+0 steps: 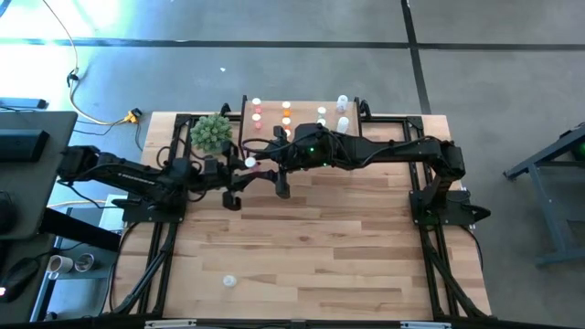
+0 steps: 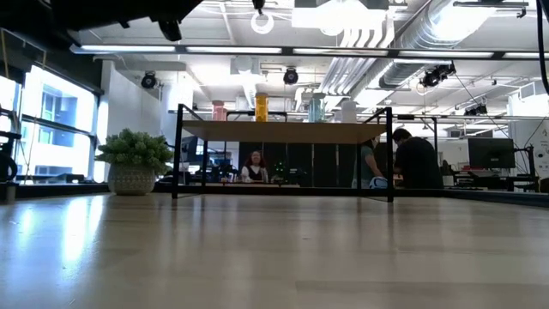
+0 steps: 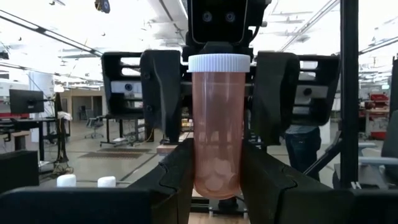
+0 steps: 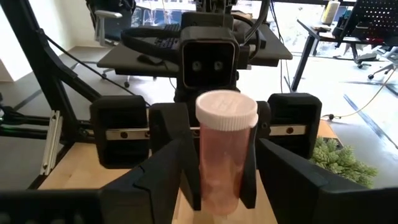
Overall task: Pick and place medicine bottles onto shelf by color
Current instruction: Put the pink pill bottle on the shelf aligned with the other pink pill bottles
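Note:
A pink medicine bottle (image 3: 216, 118) with a white cap stands upright in the air between my two grippers, near the table's far left, in front of the shelf (image 1: 302, 123). My left gripper (image 3: 216, 171) is shut on it. My right gripper (image 4: 221, 186) faces the left one and is open. Its fingers (image 3: 163, 93) stand on either side of the bottle's upper half, with a narrow gap showing. On the shelf top (image 2: 283, 131) stand pink (image 2: 219, 110), orange (image 2: 261, 107) and clear bottles (image 2: 316, 109). My left gripper pinches the pink bottle's lower half (image 3: 214, 177) between its two fingers, which lie across the bottle. The fingers come roughly level from the table's left. The bottle stands upright in the hold, cap up, lifted clear of the table.
A potted green plant (image 1: 211, 132) stands at the far left, close beside my left arm. One white-capped bottle (image 1: 229, 281) lies alone near the table's near edge. People sit in the room beyond the shelf (image 2: 412, 159).

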